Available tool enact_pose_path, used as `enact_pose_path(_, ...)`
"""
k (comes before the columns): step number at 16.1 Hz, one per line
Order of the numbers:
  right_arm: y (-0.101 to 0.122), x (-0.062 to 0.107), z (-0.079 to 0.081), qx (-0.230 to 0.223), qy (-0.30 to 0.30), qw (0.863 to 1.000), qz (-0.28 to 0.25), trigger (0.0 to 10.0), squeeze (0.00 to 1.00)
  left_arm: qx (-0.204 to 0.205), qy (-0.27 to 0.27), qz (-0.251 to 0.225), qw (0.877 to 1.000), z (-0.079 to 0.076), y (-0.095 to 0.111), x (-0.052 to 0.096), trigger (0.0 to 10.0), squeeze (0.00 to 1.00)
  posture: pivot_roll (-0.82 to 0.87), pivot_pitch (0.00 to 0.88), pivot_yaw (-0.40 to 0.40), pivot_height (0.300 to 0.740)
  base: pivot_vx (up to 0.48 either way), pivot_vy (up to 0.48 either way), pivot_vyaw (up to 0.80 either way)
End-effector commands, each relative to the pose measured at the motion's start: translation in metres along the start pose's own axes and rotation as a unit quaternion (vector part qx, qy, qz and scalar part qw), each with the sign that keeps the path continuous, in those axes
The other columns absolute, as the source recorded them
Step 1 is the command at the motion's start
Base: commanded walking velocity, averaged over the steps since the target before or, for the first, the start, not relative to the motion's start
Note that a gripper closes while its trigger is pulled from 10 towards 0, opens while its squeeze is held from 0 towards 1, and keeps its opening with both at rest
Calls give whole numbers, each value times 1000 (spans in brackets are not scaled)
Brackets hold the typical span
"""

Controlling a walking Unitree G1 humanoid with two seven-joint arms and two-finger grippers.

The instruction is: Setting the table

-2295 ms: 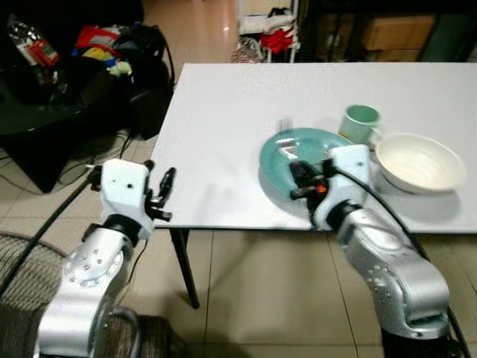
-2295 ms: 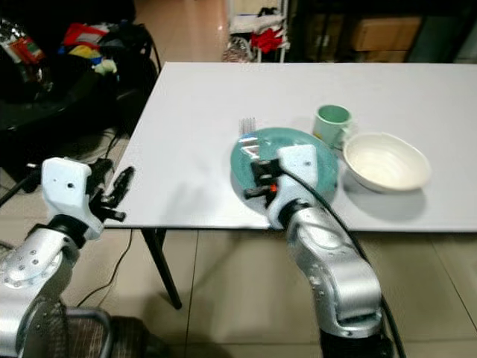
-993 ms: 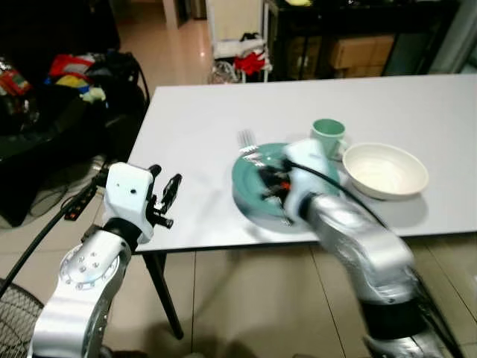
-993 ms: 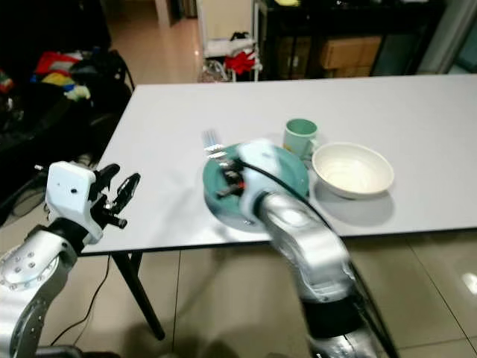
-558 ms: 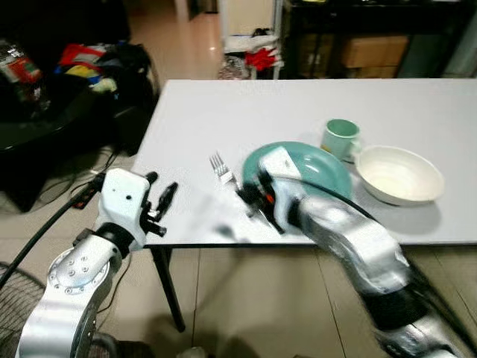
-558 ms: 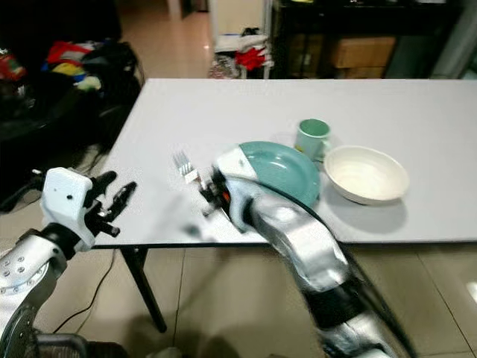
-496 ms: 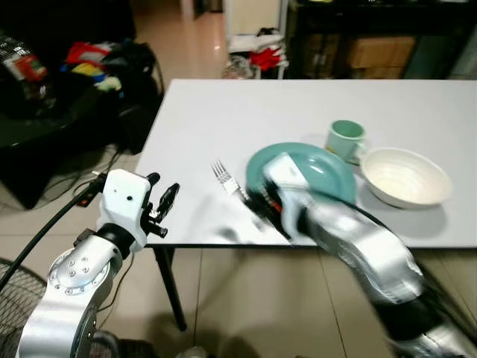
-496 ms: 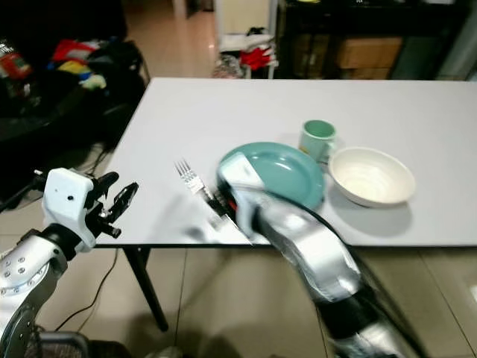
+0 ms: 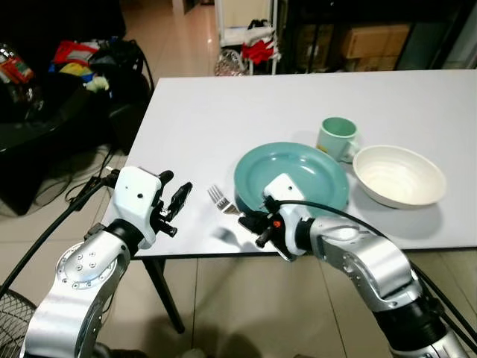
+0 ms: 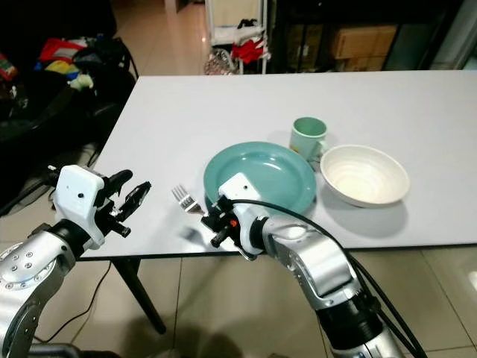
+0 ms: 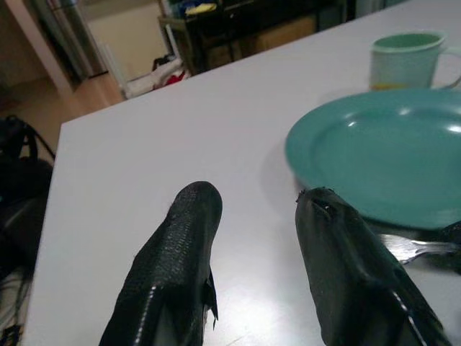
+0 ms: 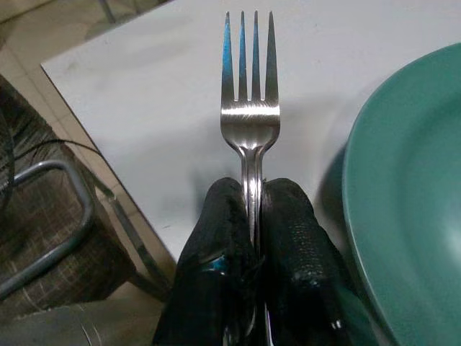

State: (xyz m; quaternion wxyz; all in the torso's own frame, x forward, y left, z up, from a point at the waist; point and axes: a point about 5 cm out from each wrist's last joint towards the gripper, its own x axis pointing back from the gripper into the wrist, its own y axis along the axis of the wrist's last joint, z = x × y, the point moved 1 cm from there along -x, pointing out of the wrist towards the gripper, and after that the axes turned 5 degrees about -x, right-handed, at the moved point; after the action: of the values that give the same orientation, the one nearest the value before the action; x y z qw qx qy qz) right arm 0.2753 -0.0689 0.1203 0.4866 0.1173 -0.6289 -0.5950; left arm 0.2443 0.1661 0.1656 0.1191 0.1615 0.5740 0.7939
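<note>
Head view: white table [image 9: 223,112]; tiled floor [image 9: 246,298]; clutter [image 9: 74,60] left.

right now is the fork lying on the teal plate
No, the right hand holds the fork over the white table, beside the teal plate.

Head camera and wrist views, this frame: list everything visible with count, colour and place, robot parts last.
White rectangular table: one, ahead of the robot.
Round teal plate: one, near the table's front edge.
Silver metal fork: one, over the table just left of the plate, tines pointing away from the robot.
Pale green mug: one, behind the plate, to its right.
White ceramic bowl: one, right of the plate.
Pile of colourful items: on dark furniture, far left.
Cardboard boxes: brown, on dark shelving beyond the table.
Left hand: black fingers apart, at the table's front left edge.
Right hand: black fingers shut on the fork's handle.
</note>
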Motion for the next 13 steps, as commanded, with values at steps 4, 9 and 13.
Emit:
enact_pose_path(4,19,-34,-5,-1,-9,1000,-24,10000,0,-11,4,9,1000,5,-1,3,10000,0,1,0,71,740,0,0,0)
enact_pose_path(9,60,-83,-9,-43,-40,996,-64,10000,0,-18,9,14,1000,8,0,7,10000,0,22,0,64,740,0,0,0)
enact_pose_path(13,54,-100,-15,-58,-81,994,-45,10000,0,-18,14,19,1000,7,0,11,10000,0,39,0,47,740,0,0,0)
